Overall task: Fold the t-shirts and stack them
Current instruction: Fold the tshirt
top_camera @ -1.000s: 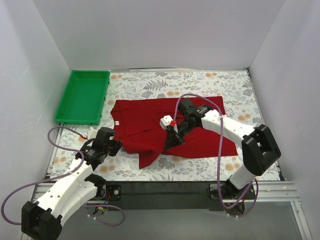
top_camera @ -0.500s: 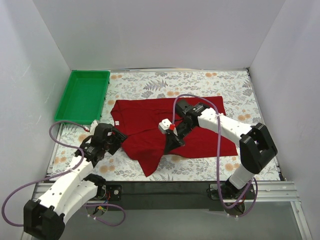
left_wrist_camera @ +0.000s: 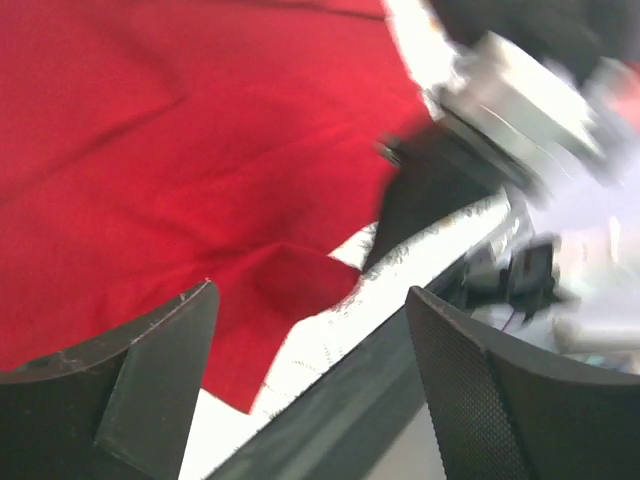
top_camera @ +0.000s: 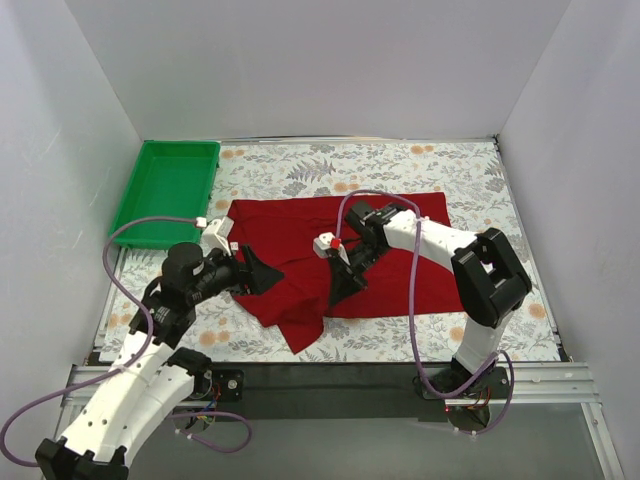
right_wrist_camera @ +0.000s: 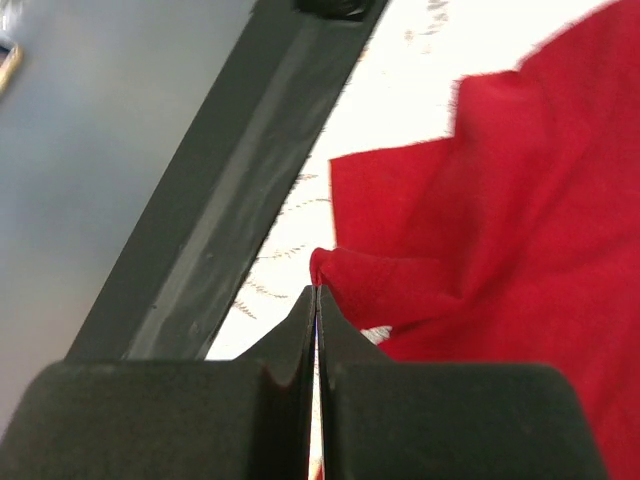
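The dark red t-shirt (top_camera: 300, 232) lies partly spread on the floral table, its near-left flap folded into a point toward the front edge. My left gripper (top_camera: 270, 275) hovers open over the shirt's left part with nothing between its fingers; in the left wrist view the left gripper (left_wrist_camera: 311, 290) frames red cloth (left_wrist_camera: 150, 170) and a strip of table. My right gripper (top_camera: 337, 292) sits at the shirt's middle front. In the right wrist view the right gripper (right_wrist_camera: 317, 295) is shut on a small raised fold of the t-shirt (right_wrist_camera: 350, 270).
An empty green tray (top_camera: 167, 192) stands at the back left beside the shirt. The table's dark front rail (right_wrist_camera: 230, 220) runs close to the pinched fold. White walls close in the left, back and right sides.
My left gripper has let go of the shirt's left edge, opened, and swung up and right over the cloth. The right gripper, still shut on its fold, has barely moved.
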Available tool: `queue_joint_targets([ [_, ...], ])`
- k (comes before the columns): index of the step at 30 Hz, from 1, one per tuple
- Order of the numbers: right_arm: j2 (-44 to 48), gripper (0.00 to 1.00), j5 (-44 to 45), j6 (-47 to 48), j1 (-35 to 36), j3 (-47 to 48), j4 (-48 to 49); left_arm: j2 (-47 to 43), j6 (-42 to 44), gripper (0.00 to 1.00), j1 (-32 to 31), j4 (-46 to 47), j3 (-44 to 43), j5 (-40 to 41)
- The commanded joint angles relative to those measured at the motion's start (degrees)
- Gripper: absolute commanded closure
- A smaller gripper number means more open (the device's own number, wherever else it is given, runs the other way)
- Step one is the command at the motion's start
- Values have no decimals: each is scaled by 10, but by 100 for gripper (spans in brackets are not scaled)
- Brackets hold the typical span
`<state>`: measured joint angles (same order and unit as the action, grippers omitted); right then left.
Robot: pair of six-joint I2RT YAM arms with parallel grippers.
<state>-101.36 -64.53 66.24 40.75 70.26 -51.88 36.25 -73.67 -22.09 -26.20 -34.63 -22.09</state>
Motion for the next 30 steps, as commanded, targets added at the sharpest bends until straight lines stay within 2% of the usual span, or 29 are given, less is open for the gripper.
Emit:
queue_joint_targets([
  [1,-23,99,-46,-49,-38,43,16,-11,164,29,2,80,-39,-103],
  [2,-28,99,-51,-58,-45,47,21,-1,223,29,1,70,-59,-137],
  [5,-50,99,-57,-82,-65,59,32,33,328,34,-1,40,-66,-217],
  [6,-63,99,-54,-91,-71,62,34,41,405,35,-6,25,-66,-227],
  [10,-85,99,-52,-109,-73,76,41,56,528,37,-65,-19,-41,-196],
  [13,-102,99,-51,-119,-74,88,42,58,582,40,-109,-26,1,-177],
  [15,-113,99,-48,-129,-74,101,44,65,590,42,-145,-22,16,-169],
  [19,-129,99,-49,-151,-74,118,47,84,607,51,-215,-15,39,-98],
  [23,-142,99,-46,-168,-74,133,52,118,620,54,-317,4,69,-45],
  [26,-146,99,-44,-173,-74,135,55,124,627,56,-349,14,80,-2],
  [30,-147,99,-45,-174,-74,133,56,140,626,57,-367,42,93,17],
])
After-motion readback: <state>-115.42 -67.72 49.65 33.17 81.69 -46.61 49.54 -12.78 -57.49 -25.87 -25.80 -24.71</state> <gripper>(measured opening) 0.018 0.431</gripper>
